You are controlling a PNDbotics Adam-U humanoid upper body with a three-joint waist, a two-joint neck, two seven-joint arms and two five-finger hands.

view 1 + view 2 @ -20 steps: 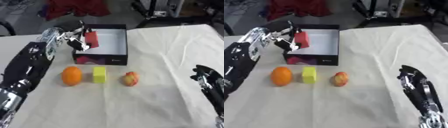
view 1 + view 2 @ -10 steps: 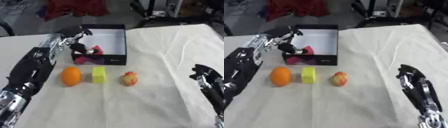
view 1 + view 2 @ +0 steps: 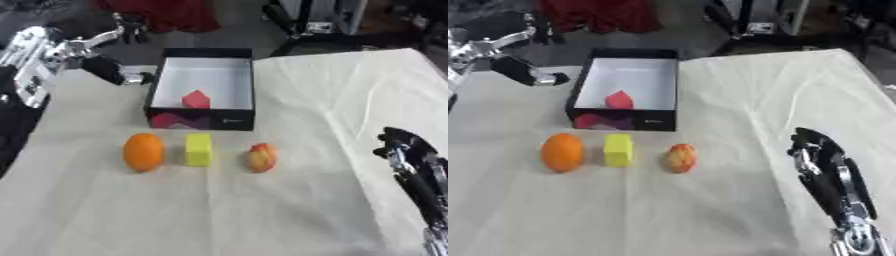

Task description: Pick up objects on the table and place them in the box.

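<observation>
The orange (image 3: 143, 152) is sitting at the left end of a row with the yellow block (image 3: 199, 149) and the apple (image 3: 261, 157), just in front of the box (image 3: 239, 119), where a red piece (image 3: 196, 99) is already lying. The left hand (image 3: 92, 55) is hovering beside the box's left wall, fingers spread and holding nothing, with the orange lying toward the robot from it. It is the nearer hand; the right hand (image 3: 820, 162) is resting with fingers relaxed, well apart at the lower right.

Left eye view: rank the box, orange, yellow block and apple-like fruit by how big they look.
1. Box
2. Orange
3. Yellow block and apple-like fruit: these look alike, so I won't rank them.
</observation>
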